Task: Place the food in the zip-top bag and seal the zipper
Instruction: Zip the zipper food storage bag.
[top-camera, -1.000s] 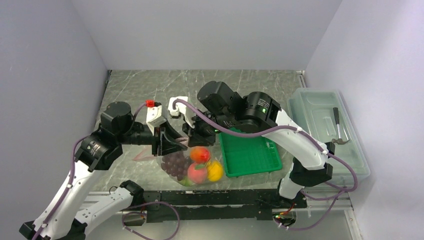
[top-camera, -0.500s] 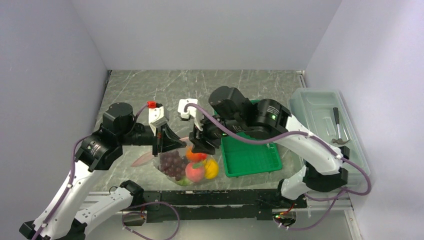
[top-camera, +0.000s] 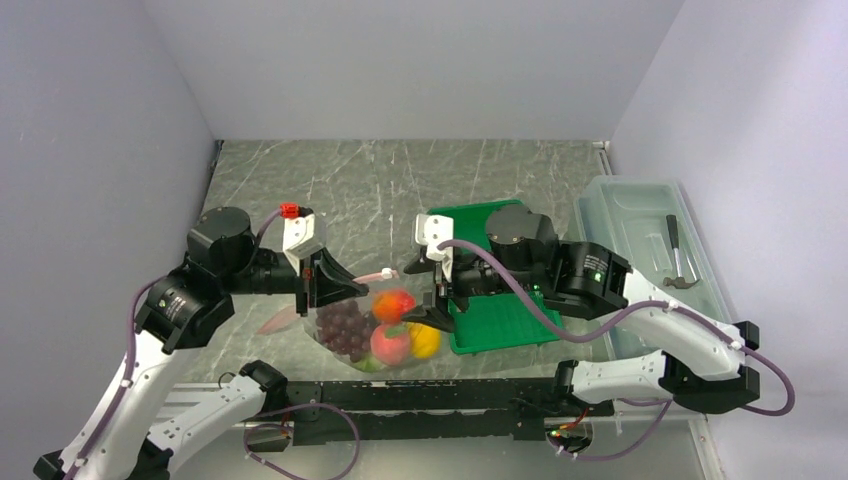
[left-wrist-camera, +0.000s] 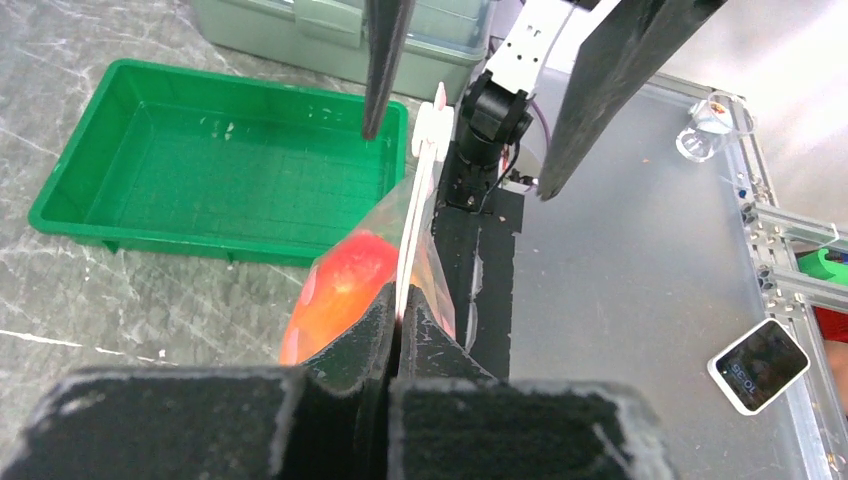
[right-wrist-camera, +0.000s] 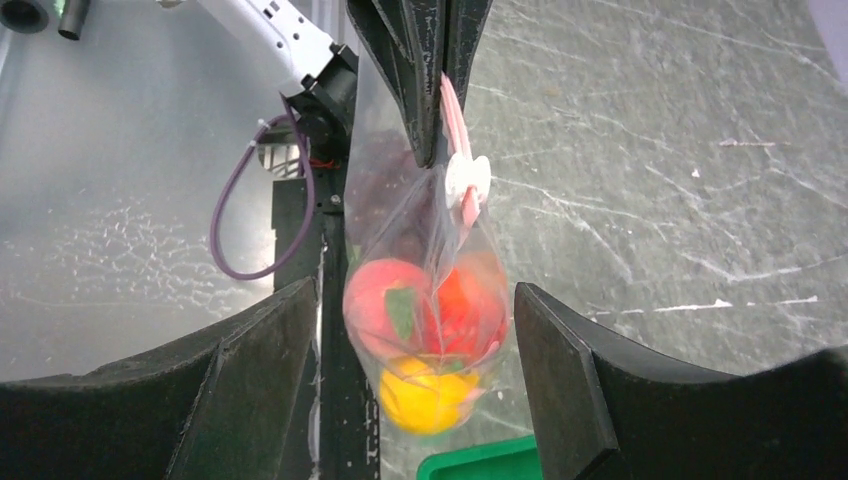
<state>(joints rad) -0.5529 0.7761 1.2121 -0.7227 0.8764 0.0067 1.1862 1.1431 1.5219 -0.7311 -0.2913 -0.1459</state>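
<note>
Finding 1. The clear bag is hanging upright at the near middle of the table, just left of the green tray. Whether its bottom is touching the table cannot be told.

Finding 2. The food is sitting inside the bag: grapes, a red-orange fruit, a second reddish fruit and a lemon. The tray is showing no food.

Finding 3. The pink zipper strip is running along the top of the bag, edge-on to both wrist cameras, with a small white slider on it. A seal along its full width cannot be confirmed.

Finding 4. The left claw is clamped tight on the zipper strip, carrying the bag's weight so that the mouth is staying up and taut.

Finding 5. The right claw is standing wide apart, one finger on each side of the bag and touching neither side. In my judgement it is placed to take the strip or slider.

Finding 6. The lidded box with the hammer is lying well apart at the right wall and is playing no part.
</note>
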